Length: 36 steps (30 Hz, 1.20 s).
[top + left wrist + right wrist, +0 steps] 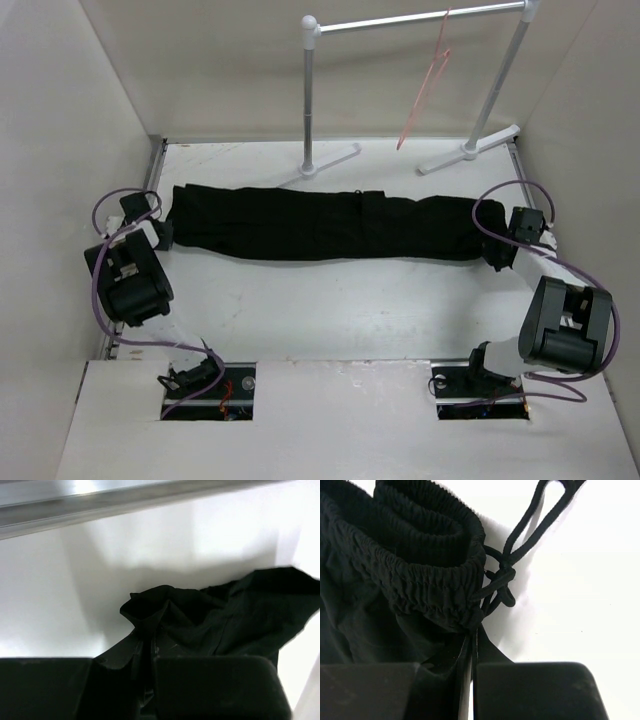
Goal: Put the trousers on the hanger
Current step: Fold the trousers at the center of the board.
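The black trousers [320, 226] lie stretched left to right across the white table. My left gripper [163, 233] is shut on the leg end of the trousers [210, 615], fabric pinched between its jaws. My right gripper [497, 258] is shut on the elastic waistband [415, 580] by the drawstring [520, 540]. The pink-red wire hanger [428, 85] hangs from the rail at the back, clear of both grippers.
A white-and-grey garment rail [420, 20] stands at the back on two feet [330, 160] just behind the trousers. White walls close in the table on the left, right and back. A metal strip [125, 502] runs along the table edge near the left gripper.
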Motion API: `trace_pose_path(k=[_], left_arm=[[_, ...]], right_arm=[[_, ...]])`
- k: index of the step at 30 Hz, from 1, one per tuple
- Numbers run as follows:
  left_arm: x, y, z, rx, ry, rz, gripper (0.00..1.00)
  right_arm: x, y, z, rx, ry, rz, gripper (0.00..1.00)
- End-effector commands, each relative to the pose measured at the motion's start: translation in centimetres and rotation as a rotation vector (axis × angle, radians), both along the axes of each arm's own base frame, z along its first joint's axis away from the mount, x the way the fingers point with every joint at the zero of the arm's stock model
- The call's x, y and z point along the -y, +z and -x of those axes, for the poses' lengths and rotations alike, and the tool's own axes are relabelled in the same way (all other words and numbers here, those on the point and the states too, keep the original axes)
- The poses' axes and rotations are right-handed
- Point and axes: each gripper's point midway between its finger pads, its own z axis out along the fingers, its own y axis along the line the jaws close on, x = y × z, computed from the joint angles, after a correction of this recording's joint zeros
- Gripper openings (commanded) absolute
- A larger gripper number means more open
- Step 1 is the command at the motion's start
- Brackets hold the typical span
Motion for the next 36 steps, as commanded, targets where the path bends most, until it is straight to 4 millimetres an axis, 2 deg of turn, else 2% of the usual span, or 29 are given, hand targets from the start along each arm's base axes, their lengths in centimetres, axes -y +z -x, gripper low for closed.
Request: trace_pose_path(k=[1,7,9,11,13,17,21,27,31,33,36], left_arm=[[-3.0,1.8,4.5,-0.080,0.115,-0.121,0.00],[-4.1,2.9,10.2,-0.190,0.198,-0.165,0.01],[-3.9,3.0,12.0,-0.224,0.219,-0.184,0.04],[-3.6,3.3,13.0,-0.234,0.230,-0.205,0.10],[-2.9,4.5,12.5,-0.206,0.211,-0.231,0.17],[-3.6,7.2,11.1,-0.170,0.208,-0.278,0.15],[-2.6,6.8,8.5,-0.138,0.156,-0.234,0.13],[-2.3,6.1,7.7,-0.129,0.147,-0.212,0.06],[-2.0,5.9,7.4,-0.136,0.134,-0.210,0.06],[-2.1,5.6,7.7,-0.148,0.139,-0.206,0.11],[-2.4,5.6,8.5,-0.161,0.157,-0.207,0.32]], right_arm=[[2.0,0.2,0.4,0.002,-0.068,0.053,0.02],[2.0,0.2,0.4,0.002,-0.068,0.053,0.02],[2.0,0.2,0.4,0.002,-0.068,0.053,0.02],[2.0,0.2,0.4,0.002,-0.068,0.053,0.02],[2.0,0.2,0.4,0.002,-0.068,0.053,0.02],[2.0,0.2,0.4,0.002,-0.068,0.053,0.02],[2.0,0.2,0.4,0.002,-0.068,0.053,0.02],[2.0,0.2,0.4,0.002,-0.068,0.053,0.02],[2.0,0.2,0.4,0.002,-0.068,0.053,0.02],[2.0,0.2,0.4,0.002,-0.068,0.053,0.02],[2.0,0.2,0.4,0.002,-0.068,0.053,0.02]])
